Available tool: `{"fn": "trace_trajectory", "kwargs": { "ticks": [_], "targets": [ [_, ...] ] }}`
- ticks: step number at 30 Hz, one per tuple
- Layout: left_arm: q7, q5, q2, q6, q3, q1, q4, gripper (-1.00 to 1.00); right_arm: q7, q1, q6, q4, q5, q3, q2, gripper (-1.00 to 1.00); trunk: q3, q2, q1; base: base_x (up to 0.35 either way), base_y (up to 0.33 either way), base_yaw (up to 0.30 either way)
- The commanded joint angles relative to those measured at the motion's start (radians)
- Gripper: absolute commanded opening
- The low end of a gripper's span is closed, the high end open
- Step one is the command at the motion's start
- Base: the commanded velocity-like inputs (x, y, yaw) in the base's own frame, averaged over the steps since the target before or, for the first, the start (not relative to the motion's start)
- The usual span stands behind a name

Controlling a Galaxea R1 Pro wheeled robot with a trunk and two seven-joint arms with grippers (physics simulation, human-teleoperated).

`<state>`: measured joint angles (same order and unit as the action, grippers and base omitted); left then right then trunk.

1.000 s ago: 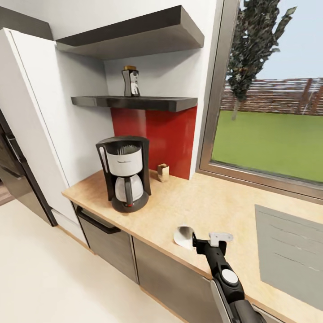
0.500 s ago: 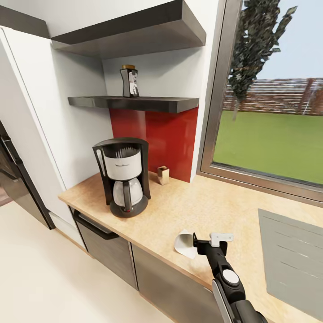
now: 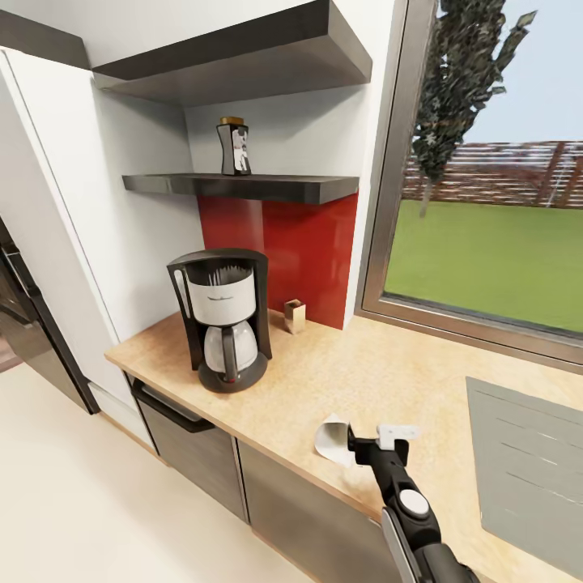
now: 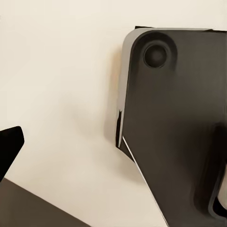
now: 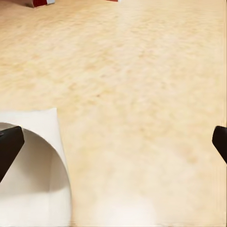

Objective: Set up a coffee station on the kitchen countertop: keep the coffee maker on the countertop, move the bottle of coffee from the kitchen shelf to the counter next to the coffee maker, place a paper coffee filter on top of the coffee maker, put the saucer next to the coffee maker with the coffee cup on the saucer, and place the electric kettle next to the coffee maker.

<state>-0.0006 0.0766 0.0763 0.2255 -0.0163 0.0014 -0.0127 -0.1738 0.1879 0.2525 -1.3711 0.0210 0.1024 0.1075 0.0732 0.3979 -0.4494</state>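
The coffee maker stands on the kitchen countertop, and its pale carafe looks empty. Up above it, the bottle of coffee waits on the kitchen shelf. To the right of the coffee maker and nearer the front edge lies the paper coffee filter, a hollow cone with nothing inside. The right gripper sits just beside it with its jaws spread wide. It should slide one finger into the cone's mouth, then pinch the thin wall softly. The left pincer's state cannot be told.

The right arm is extended forward and low. Its gripper is held with fingers spread wide apart.
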Motion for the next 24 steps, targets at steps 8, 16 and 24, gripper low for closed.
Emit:
{"fn": "trace_trajectory", "kwargs": {
  "ticks": [8,16,24],
  "targets": [
    [-0.001,0.008,0.000,0.002,-0.001,0.000,-0.001,1.00,-0.007,0.001,0.005,0.072,0.003,0.001,0.000,1.00,0.002,0.002,-0.001,0.000,0.000,0.000],
    [-0.001,-0.007,0.003,0.011,-0.002,-0.014,-0.035,1.00,-0.007,0.001,0.005,0.111,0.004,0.000,0.000,1.00,0.002,0.002,-0.001,0.000,0.000,0.000],
    [0.000,-0.018,0.019,0.013,-0.001,-0.052,-0.171,1.00,-0.009,0.001,0.005,0.114,0.004,0.000,0.000,1.00,0.002,0.002,-0.001,0.000,0.000,0.000]
  ]
}}
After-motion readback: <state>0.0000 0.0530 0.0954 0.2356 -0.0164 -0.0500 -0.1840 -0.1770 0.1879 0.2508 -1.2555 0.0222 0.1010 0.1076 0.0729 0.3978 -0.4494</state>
